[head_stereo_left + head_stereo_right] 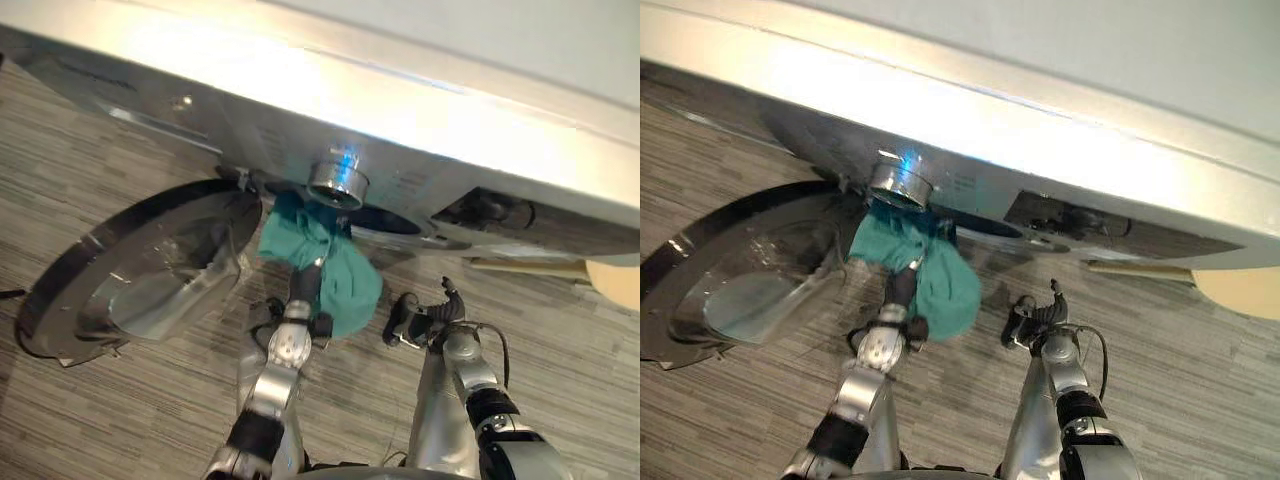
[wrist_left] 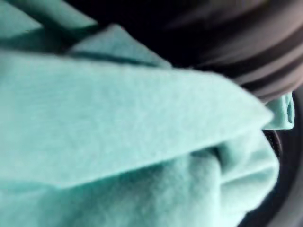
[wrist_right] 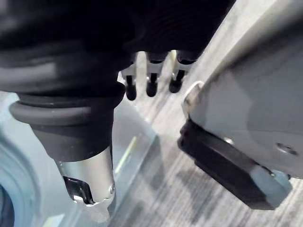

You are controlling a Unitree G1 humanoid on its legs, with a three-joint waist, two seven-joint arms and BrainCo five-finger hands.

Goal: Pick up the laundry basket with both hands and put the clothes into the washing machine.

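The cloth (image 1: 335,268), a teal piece, is draped over the lower lip of the washer's opening (image 1: 388,221). Part of it is tucked into the dark mouth, and the larger part hangs down outside, in front of the machine. In the left wrist view the cloth is seen bunched against the grey seal (image 2: 267,64) of the drum.

The left hand (image 1: 304,290) is raised under the hanging cloth and buried in it. The cloth is gripped, not merely pushed.

The right hand (image 1: 420,322) is held low, beside the cloth but apart from it. Its fingers (image 3: 151,85) are loosely extended and nothing is held in it.

The washer (image 1: 420,130) is viewed from above. Its round door (image 1: 150,270) is swung fully open to the left, and a knob (image 1: 338,180) stands out just above the cloth.

The loading step is judged to be in hand: the cloth is at the mouth but not yet inside. For the next move, the hanging part would need to be lifted over the lip and pushed deep past the seal, so that nothing is left trailing where the door would close. The free right hand could be used to gather the low end.
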